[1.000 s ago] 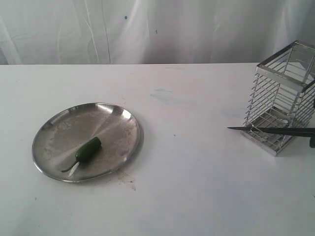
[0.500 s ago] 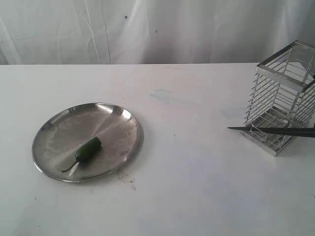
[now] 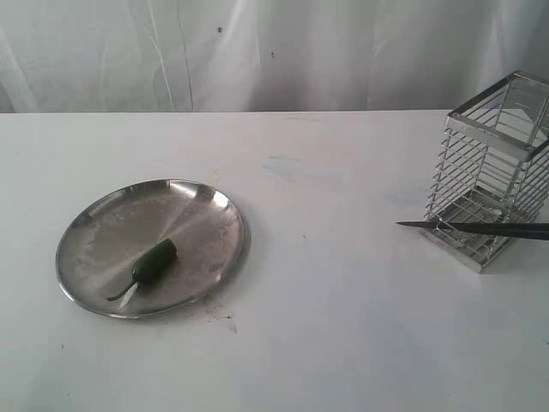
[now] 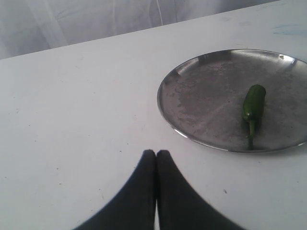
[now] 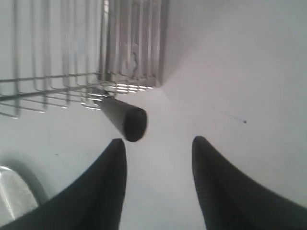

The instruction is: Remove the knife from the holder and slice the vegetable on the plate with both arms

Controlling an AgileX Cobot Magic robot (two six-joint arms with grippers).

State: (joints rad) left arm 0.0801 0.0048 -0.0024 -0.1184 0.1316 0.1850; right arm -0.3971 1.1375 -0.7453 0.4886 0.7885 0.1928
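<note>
**Exterior view.**
- Knife (image 3: pixel 480 228): laid level across the foot of the holder (image 3: pixel 493 163) at the right of the counter (image 3: pixel 343 326). The tip is pointed toward the plate (image 3: pixel 103 223) and the handle is cut off by the picture's right edge.
- Vegetable (image 3: pixel 155 260): laid on the plate at the left, whole, with the stem toward the near rim. It is well apart from the knife, with bare counter between them.
- Holder: stood upright.
- White curtain (image 3: pixel 257 51): hung behind the counter.
- Neither tool is seen in this view.

**Left wrist view.**
- Left tool (image 4: pixel 156 154): closed, the two dark fingers pressed together. Nothing is held, and it is poised over bare counter.
- Plate and vegetable (image 4: pixel 253 105): seen beyond the tool, apart from it, with nothing between.

**Right wrist view.**
- Right tool (image 5: pixel 158 140): open and empty, with a wide gap between the fingers.
- Knife handle: the butt is seen projecting from the holder's lower wires, just beside one fingertip (image 5: pixel 116 146) at the mouth of the gap. Whether the two touch cannot be told.
- Holder wires: seen close behind the handle.
</note>
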